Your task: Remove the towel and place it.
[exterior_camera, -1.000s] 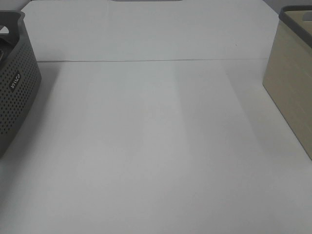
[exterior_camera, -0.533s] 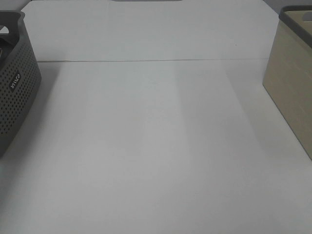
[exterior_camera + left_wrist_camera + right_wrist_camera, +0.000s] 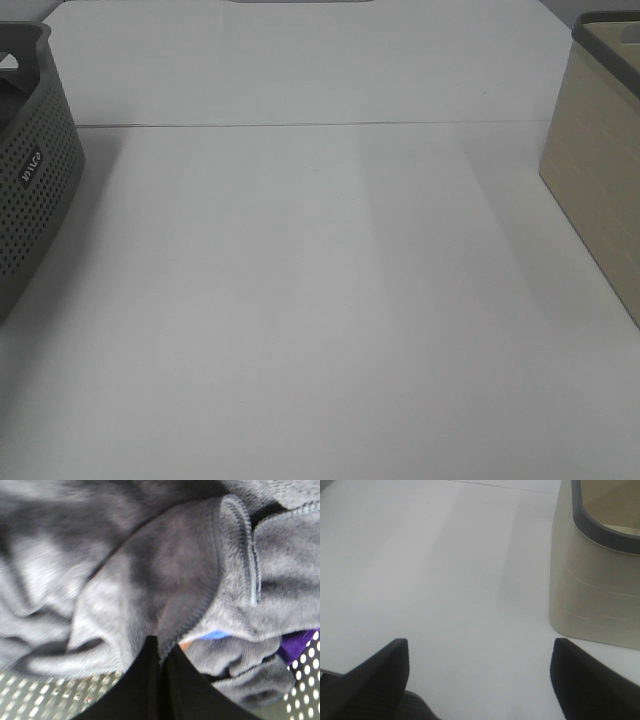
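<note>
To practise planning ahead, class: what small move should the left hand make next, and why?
Probably lift straight up a little: the left hand is shut on a fold of the towel, which lies bunched in the perforated basket, so raising starts freeing it.

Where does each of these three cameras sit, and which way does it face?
Exterior high: mounted high, looking down on the table, dark basket left, beige basket right; no robot parts.
Left wrist: on the left arm, looking past the left gripper, shut on the towel.
Right wrist: on the right arm, looking past the open right gripper at the table.
Shared: exterior and right wrist both show the beige basket.
</note>
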